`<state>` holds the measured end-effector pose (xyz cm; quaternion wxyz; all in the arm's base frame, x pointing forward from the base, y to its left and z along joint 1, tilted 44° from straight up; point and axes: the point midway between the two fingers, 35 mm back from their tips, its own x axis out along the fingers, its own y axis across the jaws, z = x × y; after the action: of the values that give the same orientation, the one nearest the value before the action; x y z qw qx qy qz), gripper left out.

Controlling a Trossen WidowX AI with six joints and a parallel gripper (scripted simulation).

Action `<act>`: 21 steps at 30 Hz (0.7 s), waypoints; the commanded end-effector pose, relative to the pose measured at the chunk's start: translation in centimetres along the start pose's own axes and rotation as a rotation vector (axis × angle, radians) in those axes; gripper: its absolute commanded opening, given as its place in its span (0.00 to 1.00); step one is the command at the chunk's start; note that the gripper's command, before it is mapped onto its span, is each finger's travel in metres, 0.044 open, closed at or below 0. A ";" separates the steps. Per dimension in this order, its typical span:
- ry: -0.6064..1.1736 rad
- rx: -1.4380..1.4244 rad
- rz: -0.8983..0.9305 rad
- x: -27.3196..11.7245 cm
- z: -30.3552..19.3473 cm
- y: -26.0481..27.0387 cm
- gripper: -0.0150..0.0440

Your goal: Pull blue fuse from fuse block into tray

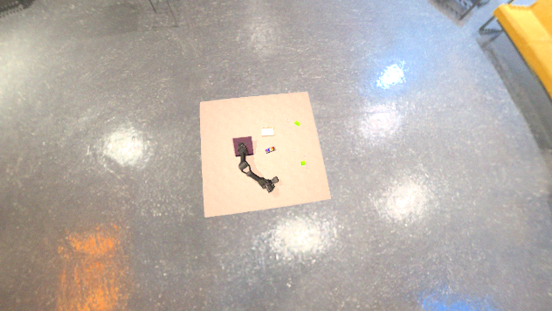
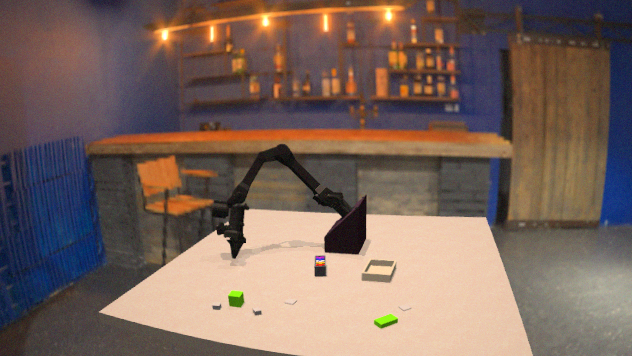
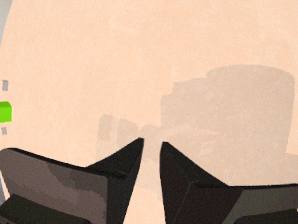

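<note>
The small dark fuse block (image 1: 270,149) (image 2: 320,266) stands near the middle of the pale mat (image 1: 223,118) (image 2: 440,250) (image 3: 150,50), with coloured fuses in its top. They are too small to tell the blue one apart. The shallow white tray (image 1: 267,131) (image 2: 379,270) sits to the right of the block in the exterior view. My gripper (image 1: 272,189) (image 2: 235,253) (image 3: 152,145) is slightly open with nothing between its fingers. It points down just above bare mat, far to the left of the block in that same view.
The arm's dark purple base (image 1: 242,144) (image 2: 347,230) stands behind the block. A green cube (image 1: 302,162) (image 2: 236,298) (image 3: 4,112), a flat green piece (image 1: 297,123) (image 2: 385,320) and small grey tiles (image 2: 256,311) (image 2: 290,301) lie near the mat's front.
</note>
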<state>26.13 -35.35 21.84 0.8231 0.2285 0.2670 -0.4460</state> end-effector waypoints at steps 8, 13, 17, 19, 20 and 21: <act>0.289 0.069 -0.108 1.7 -14.1 9.8 0.36; 0.346 0.075 -0.231 0.5 -21.4 12.4 0.36; 0.323 0.063 -0.339 -1.3 -26.8 13.4 0.36; 0.285 0.053 -0.384 -2.2 -29.1 13.5 0.36; 0.261 0.047 -0.403 -2.7 -30.1 13.5 0.36; 0.232 0.040 -0.419 -3.2 -31.0 13.6 0.36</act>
<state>30.27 -9.83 3.55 0.6727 0.2624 0.4088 -0.5581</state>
